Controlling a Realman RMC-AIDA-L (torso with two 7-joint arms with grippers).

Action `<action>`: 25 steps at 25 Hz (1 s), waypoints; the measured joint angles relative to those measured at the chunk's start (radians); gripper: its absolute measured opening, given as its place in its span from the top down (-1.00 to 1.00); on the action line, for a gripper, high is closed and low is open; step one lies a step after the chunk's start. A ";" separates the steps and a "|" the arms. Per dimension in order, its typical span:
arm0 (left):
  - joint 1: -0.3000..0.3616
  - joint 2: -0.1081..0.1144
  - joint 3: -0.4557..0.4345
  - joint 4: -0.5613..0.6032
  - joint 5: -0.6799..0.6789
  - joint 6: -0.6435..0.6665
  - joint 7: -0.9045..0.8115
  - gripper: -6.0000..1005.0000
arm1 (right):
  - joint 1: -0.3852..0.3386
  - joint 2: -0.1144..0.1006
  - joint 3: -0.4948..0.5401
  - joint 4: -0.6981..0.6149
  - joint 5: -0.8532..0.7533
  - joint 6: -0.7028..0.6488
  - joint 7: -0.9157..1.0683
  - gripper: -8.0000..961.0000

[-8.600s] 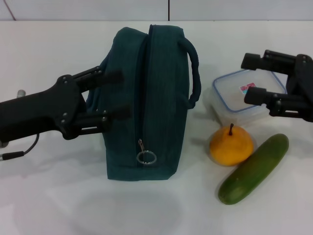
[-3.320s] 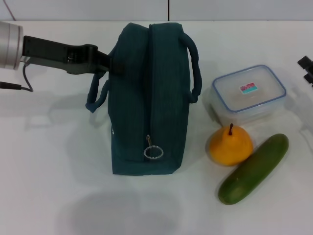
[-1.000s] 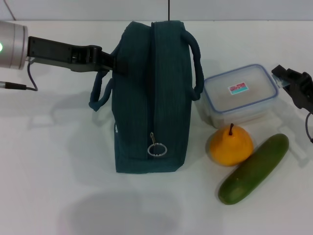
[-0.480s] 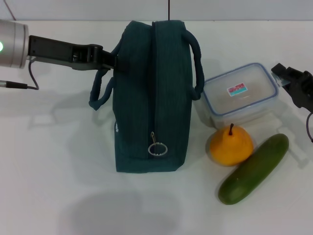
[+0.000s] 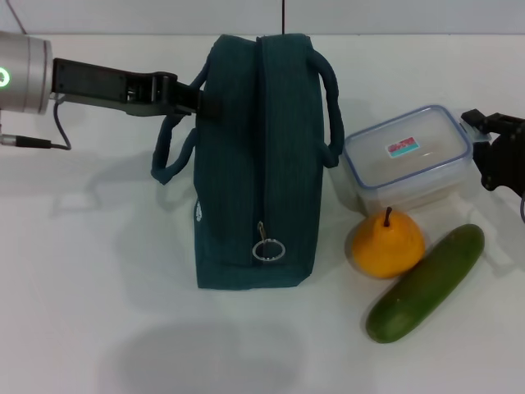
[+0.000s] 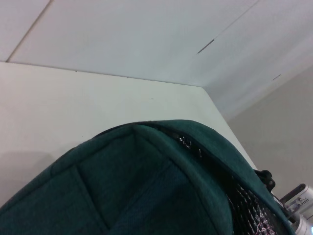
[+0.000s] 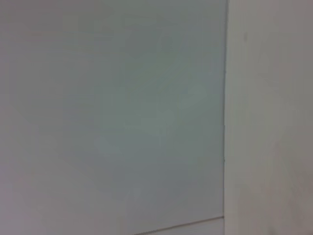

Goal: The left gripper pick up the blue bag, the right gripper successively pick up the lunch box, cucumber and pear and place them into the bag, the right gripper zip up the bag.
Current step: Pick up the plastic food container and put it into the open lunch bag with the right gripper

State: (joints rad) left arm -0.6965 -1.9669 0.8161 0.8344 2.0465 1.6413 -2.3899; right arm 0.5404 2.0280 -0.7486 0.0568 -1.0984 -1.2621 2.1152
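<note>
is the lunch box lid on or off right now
On. The lunch box on the table carries its blue-rimmed clear lid flat on top, sticker facing up. The right gripper is at its side; whether the lid is latched cannot be told.

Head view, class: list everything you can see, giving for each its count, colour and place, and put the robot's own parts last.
bag: 1, dark teal, standing mid-table, zip ring facing the camera
lunch box: 1, clear with blue-rimmed lid, right of the bag
pear: 1, orange-yellow, in front of the lunch box
cucumber: 1, dark green, right of the pear
table: 1, white, under everything
left gripper: 1, black, at the bag's left upper edge
right gripper: 1, black, at the lunch box's right end
</note>
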 joint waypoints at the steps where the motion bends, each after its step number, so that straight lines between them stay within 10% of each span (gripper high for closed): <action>1: 0.000 -0.001 0.000 0.000 0.000 0.000 0.000 0.88 | -0.002 0.000 0.000 -0.002 0.000 -0.003 0.015 0.78; 25: -0.009 -0.030 0.006 0.007 0.000 0.006 0.000 0.88 | 0.055 0.000 0.251 0.047 0.030 -0.362 0.140 0.78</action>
State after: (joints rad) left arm -0.7054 -1.9966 0.8219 0.8418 2.0460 1.6476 -2.3899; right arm 0.5953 2.0279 -0.4973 0.1042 -1.0689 -1.6242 2.2557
